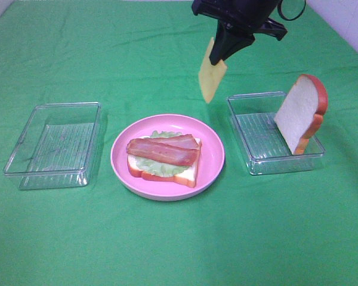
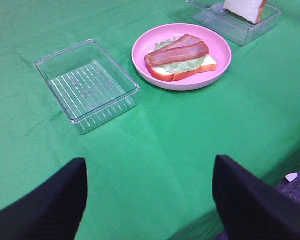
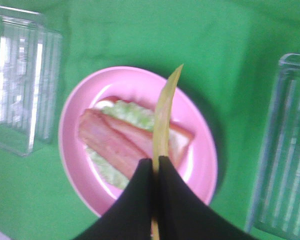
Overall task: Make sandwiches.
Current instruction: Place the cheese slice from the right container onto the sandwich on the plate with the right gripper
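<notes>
Exterior high, right tool: the black right tool (image 1: pixel 218 58) hangs above the green-cloth tabletop (image 1: pixel 179 238), pinched on the upper corner of a thin yellow cheese square (image 1: pixel 211 78) that dangles free, between the plate and the right tray.
Exterior high, cheese handling: it looks light, thin and floppy; the edge grip suits it, though it will likely swing and needs laying flat.
Exterior high, plate: the round pink plate (image 1: pixel 212 167) holds the part-built sandwich (image 1: pixel 164 158): a white bread slice with orange-brown crust, green lettuce, two reddish-brown bacon strips on top.
Exterior high, right tray: the clear plastic tray on the right (image 1: pixel 256 140) holds one more white bread slice (image 1: pixel 299 112), leaning upright on its far wall.
Exterior high, left tray: the clear plastic tray on the left (image 1: pixel 53 143) has nothing in it.
Left wrist, left tool: the left tool (image 2: pixel 150 200) stands wide and holds nothing, raised near the tabletop's edge, well apart from the plate.
Right wrist, grip: the right tool's fingers (image 3: pixel 135 200) are closed tight on the cheese, seen edge-on, not yet over the bacon.
Right wrist, bread handling: the toy bread seems stiff and light; its crust edge looks the best hold.
</notes>
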`<action>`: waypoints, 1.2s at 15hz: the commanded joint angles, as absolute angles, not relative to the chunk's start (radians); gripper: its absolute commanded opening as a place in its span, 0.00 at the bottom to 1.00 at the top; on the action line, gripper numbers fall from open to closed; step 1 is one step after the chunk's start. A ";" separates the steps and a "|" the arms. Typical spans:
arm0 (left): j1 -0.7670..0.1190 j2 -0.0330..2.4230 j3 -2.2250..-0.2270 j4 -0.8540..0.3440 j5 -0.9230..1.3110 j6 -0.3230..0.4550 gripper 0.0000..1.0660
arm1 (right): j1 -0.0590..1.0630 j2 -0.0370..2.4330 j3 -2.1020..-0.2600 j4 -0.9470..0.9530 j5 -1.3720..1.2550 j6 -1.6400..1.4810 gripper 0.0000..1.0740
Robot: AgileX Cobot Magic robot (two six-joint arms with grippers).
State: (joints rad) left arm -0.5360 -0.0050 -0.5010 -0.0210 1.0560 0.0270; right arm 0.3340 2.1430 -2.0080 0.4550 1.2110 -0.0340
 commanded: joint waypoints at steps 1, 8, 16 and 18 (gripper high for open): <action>-0.538 -0.025 -0.499 -0.029 1.045 0.025 0.64 | 0.410 2.139 -1.981 0.579 1.248 -0.107 0.00; -0.538 -0.025 -0.499 -0.029 1.045 0.025 0.64 | 0.577 2.139 -1.819 0.681 1.064 -0.104 0.00; -0.538 -0.025 -0.499 -0.029 1.045 0.025 0.64 | 0.532 2.232 -1.775 0.681 0.994 -0.102 0.00; -0.538 -0.025 -0.499 -0.029 1.045 0.025 0.64 | 0.487 2.232 -1.775 0.665 1.017 -0.071 0.00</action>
